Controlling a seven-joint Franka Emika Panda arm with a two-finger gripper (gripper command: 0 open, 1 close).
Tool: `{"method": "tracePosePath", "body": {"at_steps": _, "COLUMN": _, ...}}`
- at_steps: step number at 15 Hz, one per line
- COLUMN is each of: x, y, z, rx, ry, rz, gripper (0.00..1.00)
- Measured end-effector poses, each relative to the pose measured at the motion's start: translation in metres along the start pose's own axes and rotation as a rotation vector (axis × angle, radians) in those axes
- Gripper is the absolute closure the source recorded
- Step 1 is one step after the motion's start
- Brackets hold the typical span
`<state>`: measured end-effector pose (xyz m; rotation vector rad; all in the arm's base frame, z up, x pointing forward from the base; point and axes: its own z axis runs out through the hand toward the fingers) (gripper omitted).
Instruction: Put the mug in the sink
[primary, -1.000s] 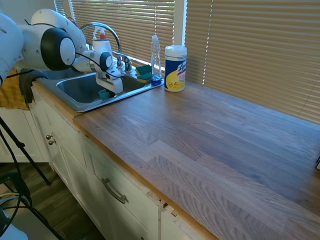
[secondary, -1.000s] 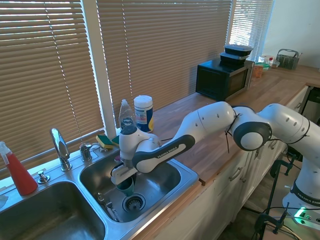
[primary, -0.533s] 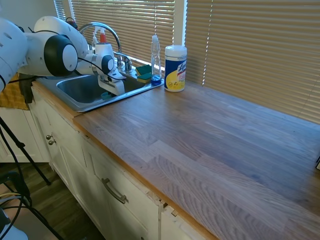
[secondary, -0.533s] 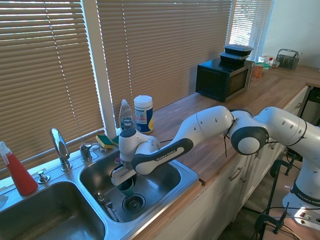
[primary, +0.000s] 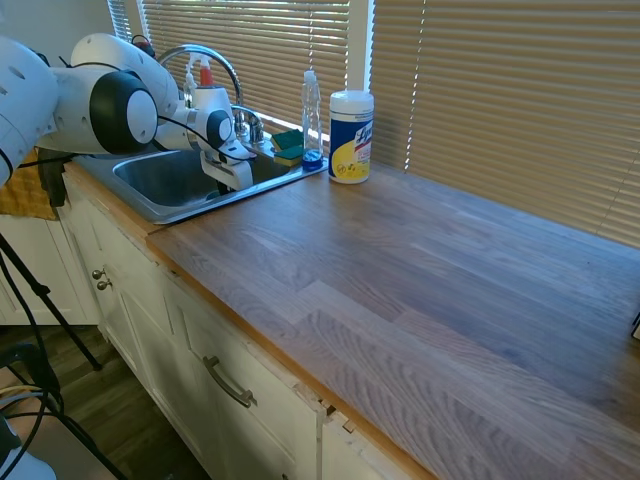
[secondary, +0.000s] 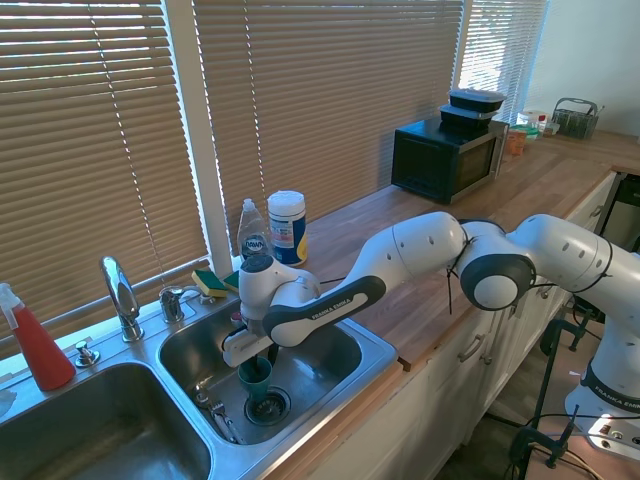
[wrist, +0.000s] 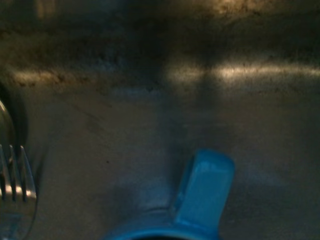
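**Mug lowered to the drain**

Lowered since a second ago, the small teal-blue ceramic mug (secondary: 255, 377) now sits upright at the right basin's drain in the stainless steel double sink (secondary: 330, 395), a fork (wrist: 15, 187) lying to its left. The white arm's two-finger gripper (secondary: 251, 352) stands directly over the rim; it has opened and let go of the mug. Lifting away could tip the mug.

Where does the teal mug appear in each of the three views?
First exterior view: not visible; the pincer and the sink rim hide it.
Second exterior view: mug upright in the right basin, over the drain, under the pincer.
Wrist view: its handle at the bottom edge.
Shared landmark: the sink.
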<state>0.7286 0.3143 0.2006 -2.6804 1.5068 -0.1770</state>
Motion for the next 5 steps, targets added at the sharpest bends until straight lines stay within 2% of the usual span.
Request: {"method": "tracePosePath", "body": {"at_steps": 5, "x": 0.010, "y": 0.000, "z": -0.058, "rx": 0.019, "ry": 0.023, "rz": 0.013, "gripper": 0.00}}
